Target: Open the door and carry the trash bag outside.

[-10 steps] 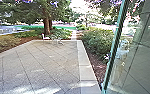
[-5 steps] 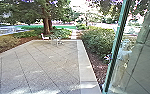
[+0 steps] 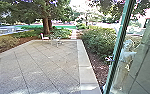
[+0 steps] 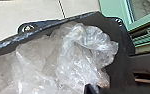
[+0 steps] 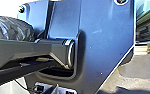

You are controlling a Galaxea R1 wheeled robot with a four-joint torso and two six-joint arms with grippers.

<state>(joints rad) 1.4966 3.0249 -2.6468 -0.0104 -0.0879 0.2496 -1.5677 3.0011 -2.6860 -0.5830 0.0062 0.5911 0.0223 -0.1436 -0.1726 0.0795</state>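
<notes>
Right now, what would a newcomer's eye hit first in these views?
Probably the crumpled clear plastic bag, large in the left wrist view. Next, in the head view, the green frame slanting down the right side, with a statue showing in the glass just right of it. Left of the frame, the paved yard runs out toward a tree.

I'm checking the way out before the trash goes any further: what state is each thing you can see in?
Clear plastic bag: crumpled, bunched up.
Dark plastic: wrinkled, shiny.
Green-edged glass: upright, see-through; the patio shows unobstructed past its edge.
Statue: upright, seen through the glass.
Paving: partly sunlit.
White seat: upright at the paving's far edge.
</notes>
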